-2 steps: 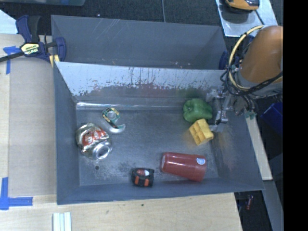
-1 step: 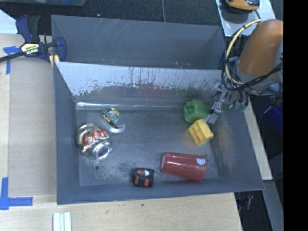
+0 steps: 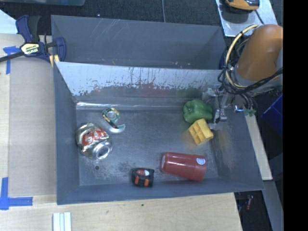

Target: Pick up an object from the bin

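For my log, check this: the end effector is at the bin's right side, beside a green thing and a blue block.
One point is wrong: the block is yellow, not blue. The camera view shows the end effector at the right side of the bin, beside a green thing and a yellow block.

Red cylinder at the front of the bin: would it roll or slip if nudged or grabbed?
The red cylinder lies on its side, so a nudge across it would probably set it rolling. Its skin looks smooth and glossy, so it may slip. It shows no dents, unlike the crushed can, so it is likely stiff.
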Robot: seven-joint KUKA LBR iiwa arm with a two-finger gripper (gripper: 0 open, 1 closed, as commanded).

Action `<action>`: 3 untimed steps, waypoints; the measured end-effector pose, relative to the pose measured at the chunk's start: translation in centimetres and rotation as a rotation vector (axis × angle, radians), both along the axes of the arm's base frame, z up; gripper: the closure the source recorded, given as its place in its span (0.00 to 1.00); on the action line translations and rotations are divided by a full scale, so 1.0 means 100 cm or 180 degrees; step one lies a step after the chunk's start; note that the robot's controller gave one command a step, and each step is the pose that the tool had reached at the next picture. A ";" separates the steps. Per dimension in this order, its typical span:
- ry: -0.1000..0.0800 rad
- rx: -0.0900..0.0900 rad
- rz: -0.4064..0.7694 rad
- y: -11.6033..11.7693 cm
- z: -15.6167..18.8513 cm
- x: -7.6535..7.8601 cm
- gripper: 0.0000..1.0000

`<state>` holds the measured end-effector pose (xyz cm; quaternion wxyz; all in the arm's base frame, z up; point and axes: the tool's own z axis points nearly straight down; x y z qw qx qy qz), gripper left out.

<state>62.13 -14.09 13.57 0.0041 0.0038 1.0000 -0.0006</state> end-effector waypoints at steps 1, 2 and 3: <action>-0.0022 0.0000 -0.0288 0.006 -0.035 0.001 0.00; -0.0073 -0.0046 0.1255 0.005 -0.049 0.010 1.00; -0.0090 -0.0064 0.1844 0.004 -0.054 0.013 1.00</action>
